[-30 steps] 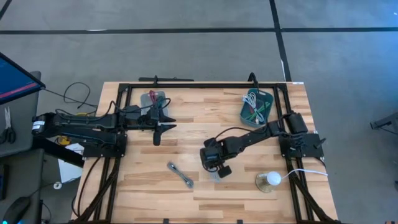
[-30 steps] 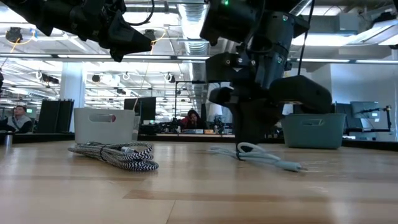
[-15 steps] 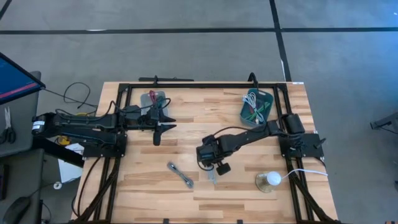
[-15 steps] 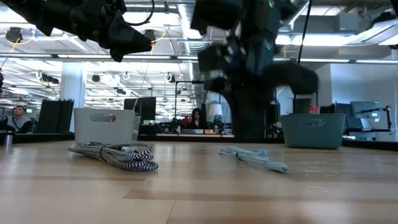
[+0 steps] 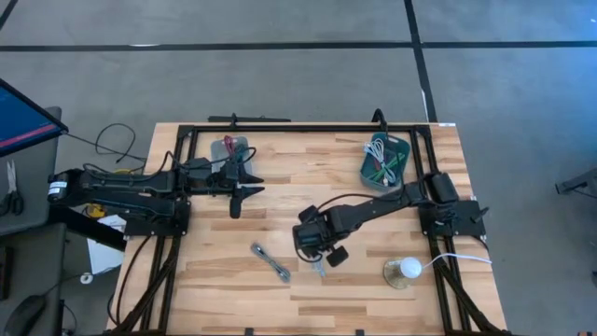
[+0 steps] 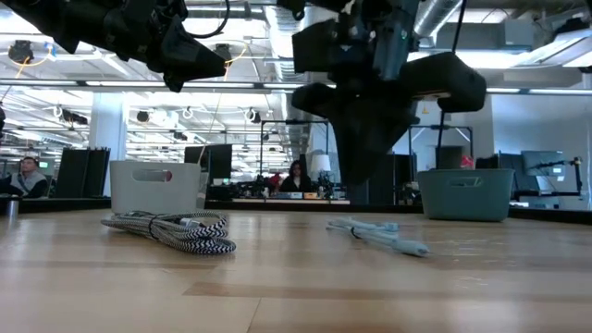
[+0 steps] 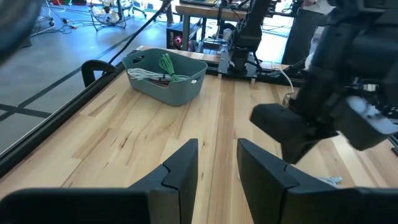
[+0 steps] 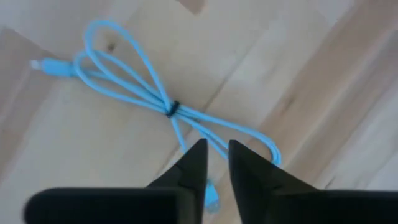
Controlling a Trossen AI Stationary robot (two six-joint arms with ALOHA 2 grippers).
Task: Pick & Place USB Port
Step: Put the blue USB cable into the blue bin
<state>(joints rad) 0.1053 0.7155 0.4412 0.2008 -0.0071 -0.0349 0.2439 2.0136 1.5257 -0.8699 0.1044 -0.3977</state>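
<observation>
The right gripper (image 5: 315, 250) hangs above the middle of the wooden table (image 5: 373, 289), raised clear of the surface. Its 2 fingers (image 8: 194, 163) stand a narrow gap apart with nothing between them. Directly below lies the light blue cable (image 8: 168, 107), tied at its middle, flat on the wood and touched by neither finger. In the low view the same cable (image 6: 377, 235) rests on the table under the raised gripper (image 6: 356, 153).

The left gripper (image 5: 235, 198) is held above the far left part of the table, its fingers (image 7: 186, 165) apart and holding nothing.

A black and white braided cable (image 5: 270, 262) lies near the blue one, toward the left arm. A green bin (image 5: 386, 159) with cables stands at the far right corner, and a clear bin (image 5: 230, 148) at the far left.
</observation>
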